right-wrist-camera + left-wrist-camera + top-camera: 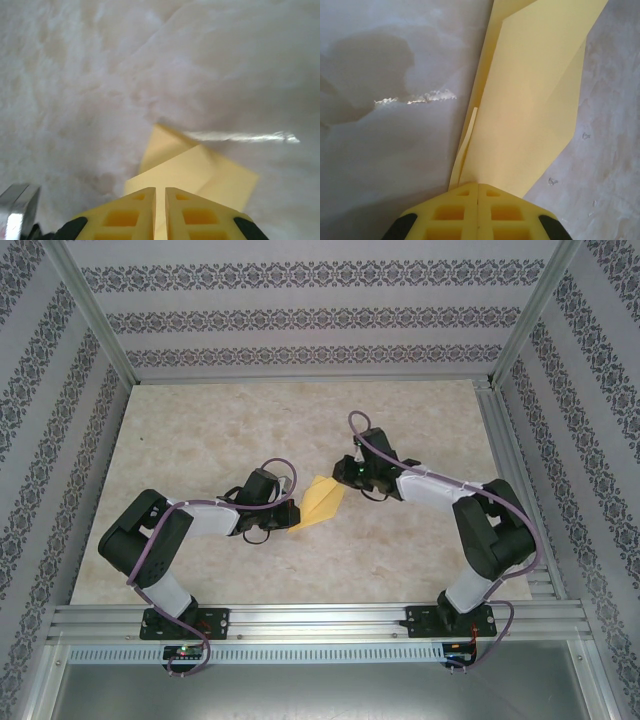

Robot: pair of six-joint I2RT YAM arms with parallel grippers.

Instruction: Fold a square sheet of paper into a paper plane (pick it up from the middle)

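- The left pincer (478,186) is clamped tight on the near, pointed end of the paper plane (322,502). Its fingers are pressed together, and the yellow paper fans out from between them.
- The paper plane sits over the middle of the worktop (200,440), slanting away to the right between the two pincers.
- Just beyond, the right pincer (160,190) hovers above the plane's far edge with its jaws a thin slit apart. Paper shows beneath that slit, but it is not pinched.
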